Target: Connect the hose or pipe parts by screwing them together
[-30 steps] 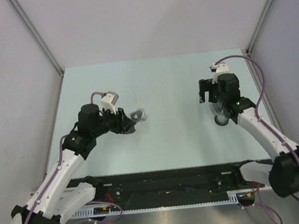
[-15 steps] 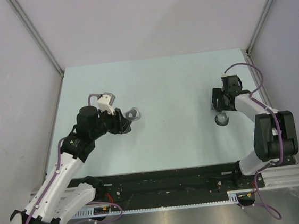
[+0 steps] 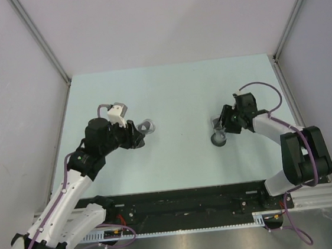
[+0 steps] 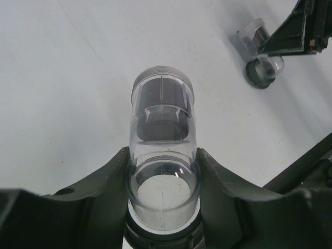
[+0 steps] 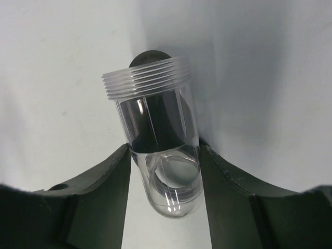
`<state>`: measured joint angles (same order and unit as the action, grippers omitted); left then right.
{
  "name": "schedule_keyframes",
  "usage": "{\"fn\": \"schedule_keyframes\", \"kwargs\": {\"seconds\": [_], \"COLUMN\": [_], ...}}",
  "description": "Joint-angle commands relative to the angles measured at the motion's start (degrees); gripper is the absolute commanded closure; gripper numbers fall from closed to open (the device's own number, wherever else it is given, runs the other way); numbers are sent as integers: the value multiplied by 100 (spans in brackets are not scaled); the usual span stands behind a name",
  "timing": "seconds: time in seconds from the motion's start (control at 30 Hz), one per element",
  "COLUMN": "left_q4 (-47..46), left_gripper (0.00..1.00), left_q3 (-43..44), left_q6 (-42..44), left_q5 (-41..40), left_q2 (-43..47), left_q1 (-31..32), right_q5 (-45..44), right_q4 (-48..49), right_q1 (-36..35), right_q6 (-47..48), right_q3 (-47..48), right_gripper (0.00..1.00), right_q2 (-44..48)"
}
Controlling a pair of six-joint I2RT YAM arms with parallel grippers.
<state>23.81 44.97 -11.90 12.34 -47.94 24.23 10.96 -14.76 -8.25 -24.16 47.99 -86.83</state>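
Fittings (image 4: 162,155) (image 5: 155,140): two clear ones, each in jaws.

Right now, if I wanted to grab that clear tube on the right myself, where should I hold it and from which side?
Pinch the clear tube across its smooth round middle, from its two sides, as the right end effector does. That probably works best because it leaves the threaded end free and sticking out for screwing.

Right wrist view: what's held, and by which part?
A clear pipe fitting, pinched between the fingers at its smooth rounded end; the threaded end sticks out free.
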Motion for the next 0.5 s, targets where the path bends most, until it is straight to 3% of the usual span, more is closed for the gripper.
{"fn": "schedule_keyframes", "kwargs": {"seconds": [0.0,0.2,0.33,0.47], "left_q4": [-114,-96,-105,-87], "left_gripper": [100,100,100,100], "left_q3": [21,29,21,21], "left_q6": [91,92,83,74], "left_q5": [-153,-179,-214,-258], "left_q2": [92,40,48,48], "left_q1": [-32,-32,-32,-32], "right_q5": [1127,1040,916,759], "right_q4": [1647,3713,4937,5238], "right_q1": [-492,-1309,-1469,-1477], "right_q6": [-1869,-3382,-4357,-4501], "right_q3": [-648,-1537,-2187,-2609], "right_gripper": [64,61,60,43], "right_q2": [500,509,211,69]}}
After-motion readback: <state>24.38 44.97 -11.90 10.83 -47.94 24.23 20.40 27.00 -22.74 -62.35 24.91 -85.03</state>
